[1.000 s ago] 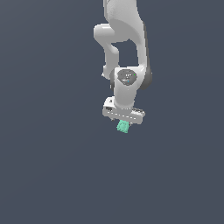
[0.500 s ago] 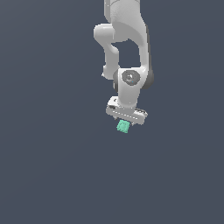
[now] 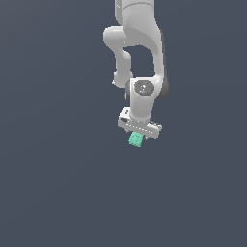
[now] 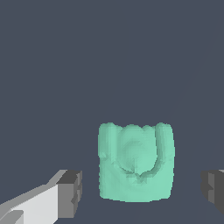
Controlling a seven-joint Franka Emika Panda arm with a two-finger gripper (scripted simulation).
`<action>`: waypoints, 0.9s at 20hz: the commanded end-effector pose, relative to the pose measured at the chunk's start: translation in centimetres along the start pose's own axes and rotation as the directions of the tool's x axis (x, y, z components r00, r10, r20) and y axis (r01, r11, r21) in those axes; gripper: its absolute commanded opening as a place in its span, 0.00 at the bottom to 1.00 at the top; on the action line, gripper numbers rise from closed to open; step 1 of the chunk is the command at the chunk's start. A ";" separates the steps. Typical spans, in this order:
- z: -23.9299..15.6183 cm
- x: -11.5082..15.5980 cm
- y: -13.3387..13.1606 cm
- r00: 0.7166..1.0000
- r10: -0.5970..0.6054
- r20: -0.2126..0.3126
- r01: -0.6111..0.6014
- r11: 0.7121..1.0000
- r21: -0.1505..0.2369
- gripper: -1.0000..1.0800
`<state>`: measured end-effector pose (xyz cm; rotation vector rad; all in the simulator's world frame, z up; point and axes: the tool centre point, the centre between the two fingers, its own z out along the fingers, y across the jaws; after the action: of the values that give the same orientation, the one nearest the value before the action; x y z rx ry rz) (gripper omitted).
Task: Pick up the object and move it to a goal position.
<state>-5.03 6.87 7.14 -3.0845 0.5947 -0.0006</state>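
Setting: a plain dark grey-blue surface fills both views; no edge or marking shows on it.
Arm (image 3: pixel 137 53): white, entering from the top of the exterior view, jointed and bent downward, with the wrist pointing down.
Gripper (image 3: pixel 137 134): at the lower end of the arm, a white crossbar tilted slightly, lower toward the exterior view's right.
Block (image 3: pixel 136 140): small, mint green, directly under the crossbar in the exterior view, near the middle of the picture and a little to its right. It is much smaller than the gripper.
Block surface: in the wrist view the block (image 4: pixel 136 162) is roughly square with a raised U-shaped ridge and a rounded hollow inside it.
Fingers: in the wrist view one dark-tipped finger (image 4: pixel 70 192) stands to one side of the block and the other at the opposite picture edge; both are clear of the block, with dark gaps between. The fingers are spread apart and grip nothing.
Contact with counter: cannot tell whether the block rests on the surface.
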 end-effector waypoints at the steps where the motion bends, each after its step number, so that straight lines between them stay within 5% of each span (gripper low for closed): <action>1: 1.1 -0.1 0.0 1.000 0.001 0.001 -0.001 1.000 -0.001 0.96; 11: 4.0 -0.1 0.0 1.000 0.003 0.000 -0.003 1.000 0.000 0.96; 12: 4.0 -0.1 0.0 1.000 0.003 0.000 -0.003 1.000 0.000 0.00; 18: 4.0 -0.1 0.0 1.000 0.003 0.000 -0.003 1.000 0.000 0.00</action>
<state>-5.10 6.96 3.22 -3.0837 0.5982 0.0000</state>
